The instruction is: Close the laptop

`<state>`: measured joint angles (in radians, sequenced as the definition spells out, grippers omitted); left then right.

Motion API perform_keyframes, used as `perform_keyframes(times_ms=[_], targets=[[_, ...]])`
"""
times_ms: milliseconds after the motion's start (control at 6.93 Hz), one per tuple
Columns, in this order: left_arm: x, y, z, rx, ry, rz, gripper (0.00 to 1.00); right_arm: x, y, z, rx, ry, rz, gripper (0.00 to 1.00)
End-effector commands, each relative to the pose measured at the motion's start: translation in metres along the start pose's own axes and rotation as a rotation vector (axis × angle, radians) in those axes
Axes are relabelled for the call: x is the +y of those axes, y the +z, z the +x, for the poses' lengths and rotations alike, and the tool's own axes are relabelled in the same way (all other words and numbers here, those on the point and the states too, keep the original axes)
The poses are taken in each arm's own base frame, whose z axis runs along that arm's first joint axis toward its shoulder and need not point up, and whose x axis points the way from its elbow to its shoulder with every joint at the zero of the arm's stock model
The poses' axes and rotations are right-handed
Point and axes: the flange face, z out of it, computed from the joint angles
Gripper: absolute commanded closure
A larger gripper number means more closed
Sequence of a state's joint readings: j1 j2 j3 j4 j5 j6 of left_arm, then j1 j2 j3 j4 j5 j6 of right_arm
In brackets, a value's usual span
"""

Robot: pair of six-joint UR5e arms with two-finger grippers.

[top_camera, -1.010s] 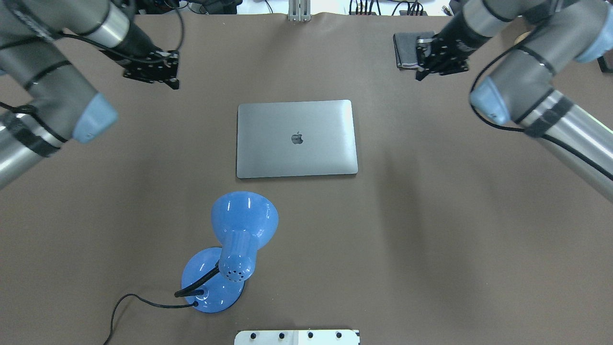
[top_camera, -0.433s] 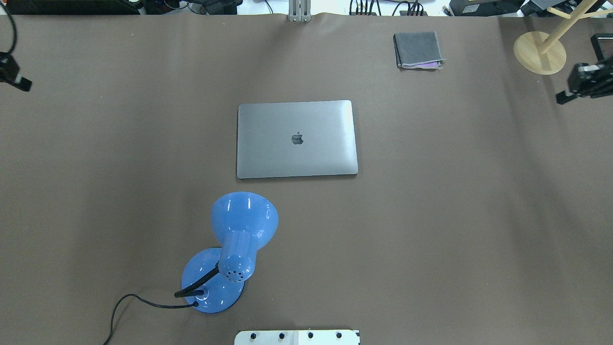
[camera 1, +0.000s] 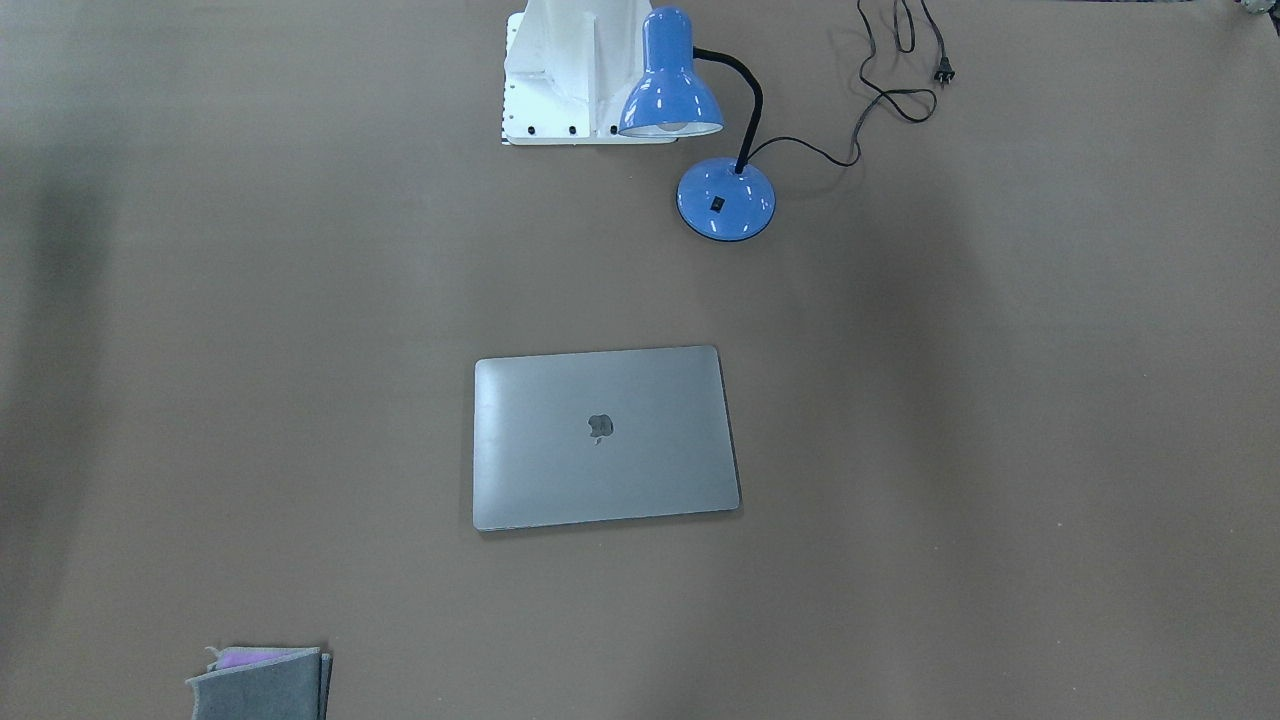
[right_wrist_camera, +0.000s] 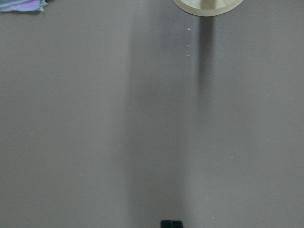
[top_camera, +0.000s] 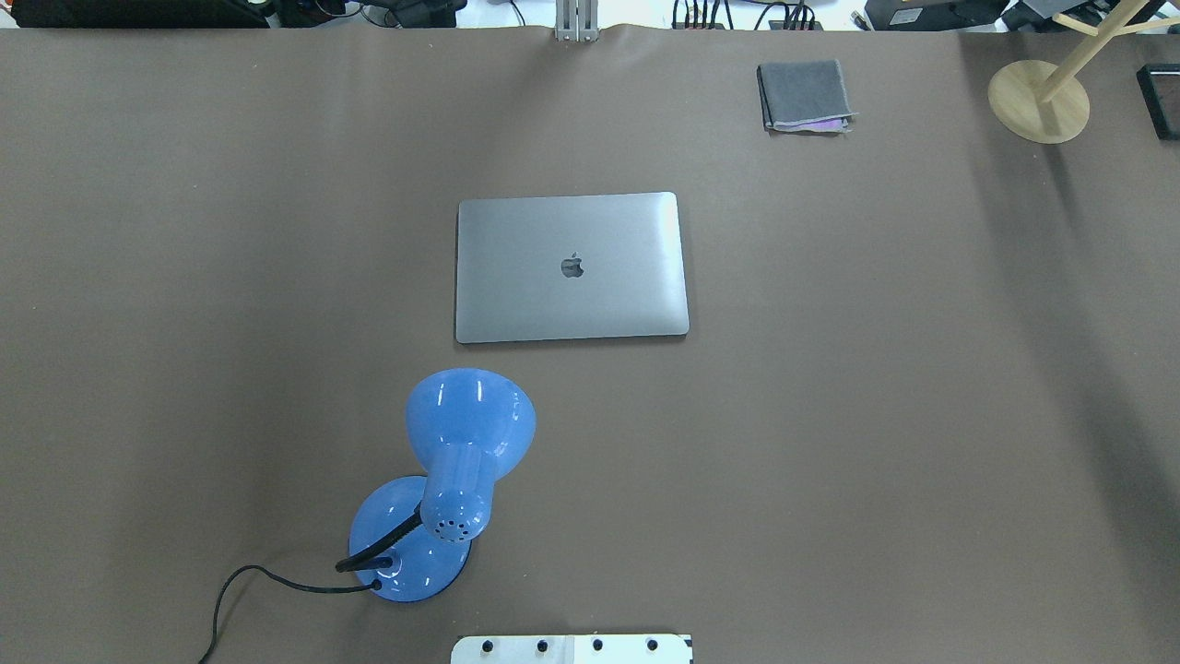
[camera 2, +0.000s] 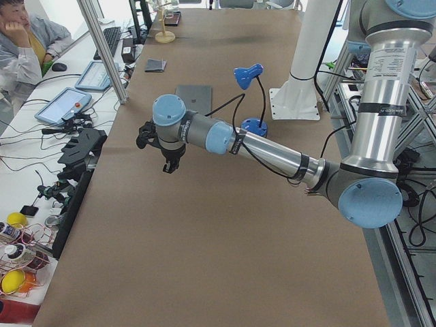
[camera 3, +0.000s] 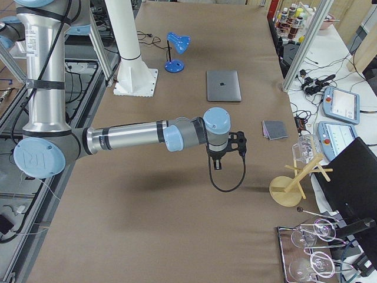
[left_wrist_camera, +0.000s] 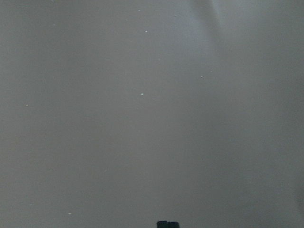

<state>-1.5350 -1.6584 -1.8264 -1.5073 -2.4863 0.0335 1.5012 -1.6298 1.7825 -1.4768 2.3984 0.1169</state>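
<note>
The space-grey laptop (top_camera: 572, 267) lies flat in the middle of the brown table with its lid down and the apple logo up. It also shows in the front view (camera 1: 605, 435) and in both side views (camera 2: 194, 95) (camera 3: 223, 86). Neither gripper is in the overhead or front view. My left gripper (camera 2: 165, 162) hangs over bare table far to the laptop's left. My right gripper (camera 3: 216, 164) hangs over bare table far to its right. Both are shut. The left wrist view shows only bare table; the right one also shows the edge of the grey cloth and the foot of the wooden stand.
A blue desk lamp (top_camera: 452, 480) with a black cord stands on the robot's side of the laptop. A folded grey cloth (top_camera: 804, 96) lies at the far right. A wooden stand (top_camera: 1037, 101) is at the far right corner. The white robot base plate (top_camera: 572, 648) is at the near edge.
Both arms have pulled back sideways out of the overhead view, the left one to the left and the right one to the right. The laptop has not moved.
</note>
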Motion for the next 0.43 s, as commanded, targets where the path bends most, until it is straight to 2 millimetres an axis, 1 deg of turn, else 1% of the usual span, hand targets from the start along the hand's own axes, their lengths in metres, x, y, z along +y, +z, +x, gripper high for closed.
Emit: perform_keyframes(times_ms=[0, 144, 289], targets=[[0.015, -0.022, -0.025, -0.023, 0.012, 0.007, 1.00, 0.012, -0.006, 0.025, 0.071, -0.048, -0.029, 1.00], [0.019, -0.019, -0.029, -0.022, -0.005, -0.005, 1.00, 0.012, -0.006, 0.029, 0.115, -0.048, -0.031, 1.00], [0.023, -0.027, -0.040, -0.066, -0.022, 0.003, 1.00, 0.011, -0.005, 0.032, 0.166, -0.042, -0.044, 1.00]])
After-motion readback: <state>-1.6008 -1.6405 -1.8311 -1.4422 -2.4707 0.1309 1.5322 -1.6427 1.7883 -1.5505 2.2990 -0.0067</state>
